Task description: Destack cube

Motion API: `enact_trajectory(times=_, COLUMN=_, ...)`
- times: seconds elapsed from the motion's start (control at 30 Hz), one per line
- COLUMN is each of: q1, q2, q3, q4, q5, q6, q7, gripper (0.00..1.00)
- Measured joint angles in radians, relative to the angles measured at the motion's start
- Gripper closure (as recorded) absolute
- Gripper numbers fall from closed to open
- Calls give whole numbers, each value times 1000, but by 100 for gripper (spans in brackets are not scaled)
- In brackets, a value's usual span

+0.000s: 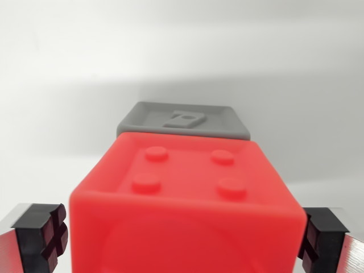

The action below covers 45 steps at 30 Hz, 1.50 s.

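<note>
A red cube (185, 187) fills the lower middle of the wrist view; its face with four round studs is turned up and its near face is blurred. My gripper (185, 236) is open around it. The left fingertip pad (42, 236) and the right fingertip pad (321, 239) stand beside its two sides. Behind the red cube a grey cube (185, 120) with a raised mark on its top rests on the white surface. The red cube hides the grey cube's near lower part, so I cannot tell whether the two cubes touch.
A plain white surface (57, 114) stretches all around both cubes, with a soft shadow band across the middle of the view.
</note>
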Motion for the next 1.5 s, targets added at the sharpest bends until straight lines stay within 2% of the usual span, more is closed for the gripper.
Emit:
enact_trajectory(times=0.07, q1=1, q2=2, q3=-1, q4=0, q5=0, q6=3, q7=0, gripper=0)
enact_trajectory(times=0.1, q1=1, q2=3, q3=-1, q4=0, q5=0, q6=3, q7=0, gripper=100)
enact_trajectory(times=1.5, q1=2, q2=0, q3=-2, q4=1, q5=0, q6=2, q7=0, gripper=100)
